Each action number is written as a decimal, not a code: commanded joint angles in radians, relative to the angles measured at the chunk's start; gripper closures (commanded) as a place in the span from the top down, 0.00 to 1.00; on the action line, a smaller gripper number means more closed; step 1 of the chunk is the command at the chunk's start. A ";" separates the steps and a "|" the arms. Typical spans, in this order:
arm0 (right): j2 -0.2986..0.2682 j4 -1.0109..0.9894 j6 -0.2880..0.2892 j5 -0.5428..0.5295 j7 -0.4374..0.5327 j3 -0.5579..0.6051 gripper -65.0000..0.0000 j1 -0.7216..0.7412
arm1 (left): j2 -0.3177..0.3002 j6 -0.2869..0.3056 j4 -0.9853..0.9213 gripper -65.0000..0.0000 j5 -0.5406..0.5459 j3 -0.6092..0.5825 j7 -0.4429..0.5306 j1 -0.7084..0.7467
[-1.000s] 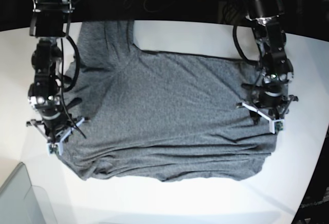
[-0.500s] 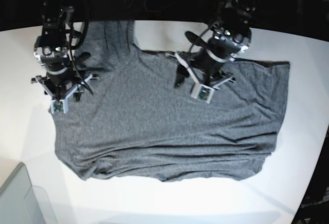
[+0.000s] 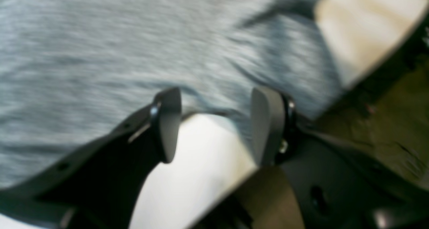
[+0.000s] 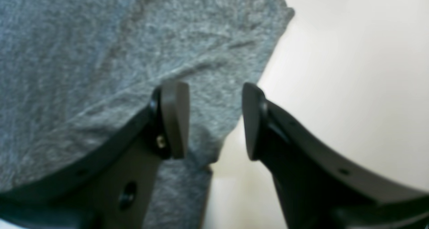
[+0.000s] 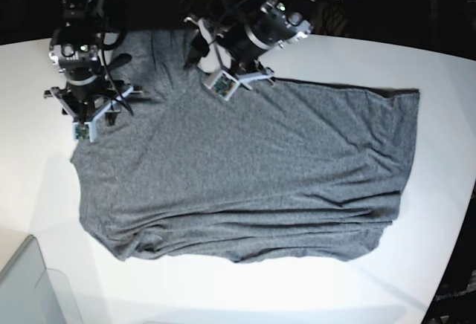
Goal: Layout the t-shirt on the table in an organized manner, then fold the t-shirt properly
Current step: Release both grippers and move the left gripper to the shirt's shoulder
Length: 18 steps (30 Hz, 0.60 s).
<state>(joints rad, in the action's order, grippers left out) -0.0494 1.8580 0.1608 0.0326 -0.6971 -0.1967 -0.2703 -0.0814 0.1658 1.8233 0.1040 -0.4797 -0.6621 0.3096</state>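
Left tool [image 5: 210, 62] parted over t-shirt [image 5: 245, 175] edge, right tool [image 5: 94, 113] likewise

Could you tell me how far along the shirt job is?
Laying out looks mostly done: the t-shirt lies spread on the table, its lower edge rippled. In hand: the left gripper and right gripper, both open, hover at its top edge. No fold shows yet.

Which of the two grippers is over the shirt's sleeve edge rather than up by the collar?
The right gripper, at the base view's left. It is open, straddling the t-shirt edge; the left gripper sits near the collar.
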 commanded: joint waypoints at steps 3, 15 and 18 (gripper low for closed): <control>-0.011 0.019 -0.004 0.000 0.021 -0.005 0.42 0.004 | 0.002 -0.004 0.008 0.50 -0.005 -0.046 0.020 -0.003; -0.008 0.018 -0.004 0.000 0.021 0.003 0.42 0.003 | -0.016 -0.007 -0.107 0.50 -0.005 -0.126 0.020 -0.069; -0.008 0.019 -0.004 0.000 0.021 0.003 0.42 0.003 | -0.016 -0.007 -0.141 0.50 -0.007 -0.156 0.020 -0.092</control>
<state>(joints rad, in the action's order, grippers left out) -0.0505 1.8576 0.1604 0.0299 -0.6956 -0.1913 -0.2722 -0.1043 0.1574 1.6627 0.0944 -0.6342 -0.6621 0.2256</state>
